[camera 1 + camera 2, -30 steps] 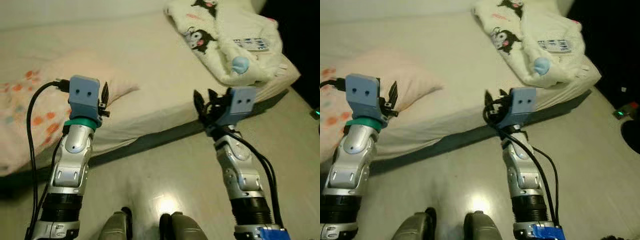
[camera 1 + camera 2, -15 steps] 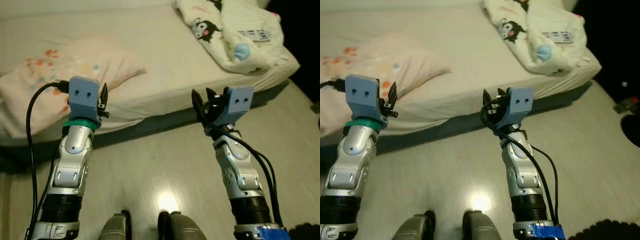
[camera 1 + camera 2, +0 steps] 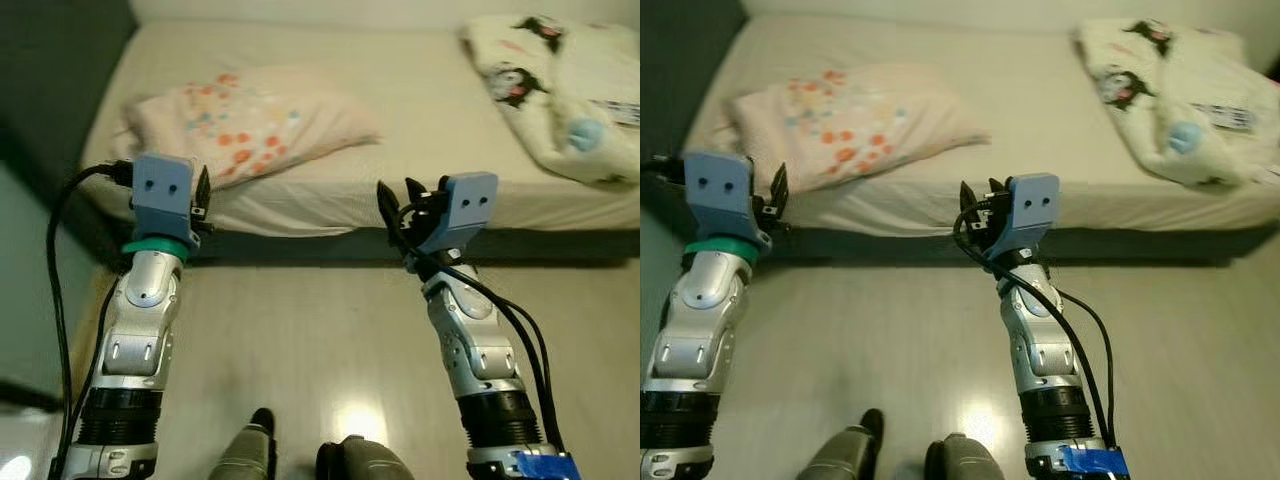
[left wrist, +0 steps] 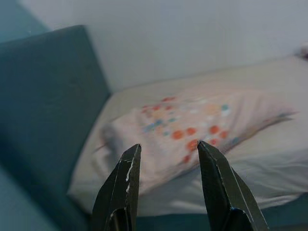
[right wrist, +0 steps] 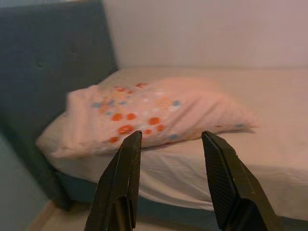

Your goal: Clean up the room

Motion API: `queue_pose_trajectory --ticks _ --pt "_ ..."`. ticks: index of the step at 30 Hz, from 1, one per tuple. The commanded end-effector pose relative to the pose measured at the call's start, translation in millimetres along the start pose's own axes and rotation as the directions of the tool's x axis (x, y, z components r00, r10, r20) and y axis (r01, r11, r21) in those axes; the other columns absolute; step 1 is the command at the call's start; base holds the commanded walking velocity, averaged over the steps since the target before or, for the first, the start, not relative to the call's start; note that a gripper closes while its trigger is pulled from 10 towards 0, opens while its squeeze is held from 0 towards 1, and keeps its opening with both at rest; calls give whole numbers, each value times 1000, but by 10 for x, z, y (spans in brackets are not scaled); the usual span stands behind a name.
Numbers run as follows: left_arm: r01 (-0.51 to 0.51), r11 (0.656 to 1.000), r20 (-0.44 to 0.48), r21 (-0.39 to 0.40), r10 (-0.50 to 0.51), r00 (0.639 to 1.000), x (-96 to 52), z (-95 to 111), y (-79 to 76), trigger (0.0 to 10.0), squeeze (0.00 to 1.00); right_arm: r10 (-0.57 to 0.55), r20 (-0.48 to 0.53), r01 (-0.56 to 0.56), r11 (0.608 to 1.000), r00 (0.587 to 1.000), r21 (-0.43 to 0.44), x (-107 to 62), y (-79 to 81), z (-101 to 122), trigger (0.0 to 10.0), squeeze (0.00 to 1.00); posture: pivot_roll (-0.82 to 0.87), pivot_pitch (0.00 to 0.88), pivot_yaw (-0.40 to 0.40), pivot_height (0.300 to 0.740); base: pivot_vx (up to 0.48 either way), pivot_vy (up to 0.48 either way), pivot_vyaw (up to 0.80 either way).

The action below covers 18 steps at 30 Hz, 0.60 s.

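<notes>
Both tools, left tool [image 4: 166, 187] and right tool [image 5: 171, 183], gape empty, raised before the bed [image 3: 420, 110]. They face the dotted pillow [image 3: 250, 125] at its far left, likely ready to straighten it.

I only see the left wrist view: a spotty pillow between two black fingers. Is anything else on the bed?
Observer: Yes, a white blanket with cartoon characters lies bunched at the bed's other end, to the robot's right.
Operator: Is the other claw holding something?
Observer: No, the right claw is open and empty, raised over the floor in front of the bed.
Operator: And my claw, is it touching the pillow?
Observer: No, the left claw is open, hovering short of the bed's edge; the pillow lies beyond it.
</notes>
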<state>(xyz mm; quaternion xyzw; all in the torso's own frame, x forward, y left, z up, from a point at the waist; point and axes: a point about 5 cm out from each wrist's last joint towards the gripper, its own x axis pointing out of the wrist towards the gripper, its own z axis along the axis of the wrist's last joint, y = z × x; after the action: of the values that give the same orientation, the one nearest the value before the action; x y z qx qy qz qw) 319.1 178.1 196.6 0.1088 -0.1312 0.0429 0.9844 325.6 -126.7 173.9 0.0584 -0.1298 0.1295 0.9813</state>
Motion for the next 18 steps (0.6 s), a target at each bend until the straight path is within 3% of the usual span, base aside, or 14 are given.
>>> queue_pose_trajectory --ticks 1,18 --pt "11 1000 -24 -2 -11 1000 -26 -47 -20 10000 0 -10 -13 10 1000 1000 -6 -28 -31 -38 10000 0 -8 98 -14 740 0 0 788" --pt "7 1000 -32 7 -7 999 -20 -61 -7 10000 0 -10 -9 10 1000 1000 0 -16 -23 -38 10000 0 -8 99 -9 740 0 0 788"
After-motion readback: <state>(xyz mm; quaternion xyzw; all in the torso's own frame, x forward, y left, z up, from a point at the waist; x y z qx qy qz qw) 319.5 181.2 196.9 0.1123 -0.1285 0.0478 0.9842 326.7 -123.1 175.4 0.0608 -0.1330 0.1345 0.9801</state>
